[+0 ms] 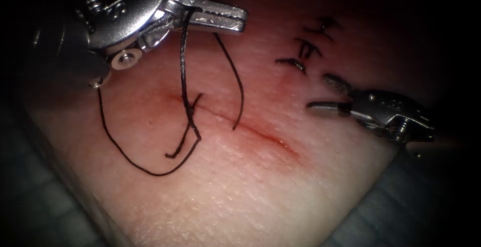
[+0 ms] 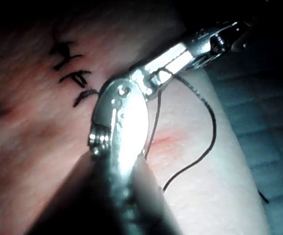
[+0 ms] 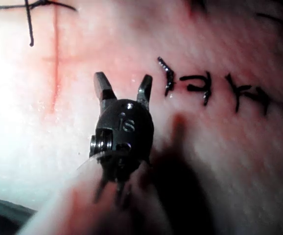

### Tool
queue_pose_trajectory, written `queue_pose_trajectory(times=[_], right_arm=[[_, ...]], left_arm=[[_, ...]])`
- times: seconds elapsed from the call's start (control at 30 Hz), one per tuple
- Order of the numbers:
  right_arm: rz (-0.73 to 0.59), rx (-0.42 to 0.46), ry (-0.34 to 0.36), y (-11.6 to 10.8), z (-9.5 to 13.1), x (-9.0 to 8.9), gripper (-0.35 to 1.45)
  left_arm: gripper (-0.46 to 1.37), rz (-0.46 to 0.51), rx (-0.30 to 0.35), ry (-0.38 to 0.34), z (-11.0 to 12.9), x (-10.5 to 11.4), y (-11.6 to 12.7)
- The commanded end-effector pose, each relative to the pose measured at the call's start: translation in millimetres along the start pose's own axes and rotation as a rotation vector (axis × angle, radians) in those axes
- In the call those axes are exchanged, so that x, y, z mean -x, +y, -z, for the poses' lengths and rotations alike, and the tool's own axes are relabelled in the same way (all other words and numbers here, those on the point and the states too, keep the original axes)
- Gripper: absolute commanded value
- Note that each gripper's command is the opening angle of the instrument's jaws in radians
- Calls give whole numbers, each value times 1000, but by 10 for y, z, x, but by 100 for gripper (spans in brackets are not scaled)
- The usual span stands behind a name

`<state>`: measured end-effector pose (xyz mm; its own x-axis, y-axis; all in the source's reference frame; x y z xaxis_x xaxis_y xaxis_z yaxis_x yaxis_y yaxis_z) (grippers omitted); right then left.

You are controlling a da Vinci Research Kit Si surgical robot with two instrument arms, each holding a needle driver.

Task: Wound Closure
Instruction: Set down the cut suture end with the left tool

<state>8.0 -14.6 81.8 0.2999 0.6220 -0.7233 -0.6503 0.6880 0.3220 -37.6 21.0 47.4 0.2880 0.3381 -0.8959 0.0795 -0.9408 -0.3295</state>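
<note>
1. Tissue (image 1: 240,192): pale slab; nearest the endoscope is bare surface. Beyond it runs the cut (image 1: 260,134), a reddened line slanting down to the right, with faint red fluid (image 1: 278,144) along it.

2. Thread (image 1: 184,66): dark strand crossing the cut near its left end, where two runs meet and one short free end (image 1: 170,154) lies loose. A long loop sags over the tissue on the near-left side; another run arcs down to the cut further right.

3. Left tool (image 1: 228,16): above the cut's left end, jaws clenched, the thread caught at their base near the hinge.

4. Right tool (image 1: 325,94): right of the cut, off the tissue surface, jaws parted, grasping nothing.

5. Finished stitches (image 1: 310,41): farthest, beyond the right tool, three short dark knots with cut tails.

6. Needle: I cannot find it in any view; whether it sits in the tissue cannot be told.

Risk, as judgement: thread held so close to the hinge may fray or slip if tensioned; the slack loop could snag on a tool.

View differences: the right wrist view shows the right tool's (image 3: 123,90) jaws clearly spread beside the stitches (image 3: 205,88); the left wrist view shows the thread (image 2: 207,112) leaving the left tool (image 2: 180,56).
</note>
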Motion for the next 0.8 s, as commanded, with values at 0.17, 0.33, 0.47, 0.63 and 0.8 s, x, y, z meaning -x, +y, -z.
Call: queue_pose_trajectory(times=[0.17, 0.33, 0.47, 0.63, 0.8], right_arm=[[1, -6, 11, 8, 1, -5, 134], [7, -7, 9, 21, 2, -13, 132], [7, -4, 15, 32, 3, -20, 131], [11, -8, 16, 41, 8, -24, 128], [12, -12, 15, 46, 12, -22, 127]], left_arm=[[-35, 2, 34, 7, -29, 15, 21], [-35, 14, 43, -4, -51, 41, 45], [-35, 29, 54, -19, -69, 71, 71], [-35, 52, 67, -36, -87, 108, 99], [-35, 61, 84, -54, -100, 142, 128]])
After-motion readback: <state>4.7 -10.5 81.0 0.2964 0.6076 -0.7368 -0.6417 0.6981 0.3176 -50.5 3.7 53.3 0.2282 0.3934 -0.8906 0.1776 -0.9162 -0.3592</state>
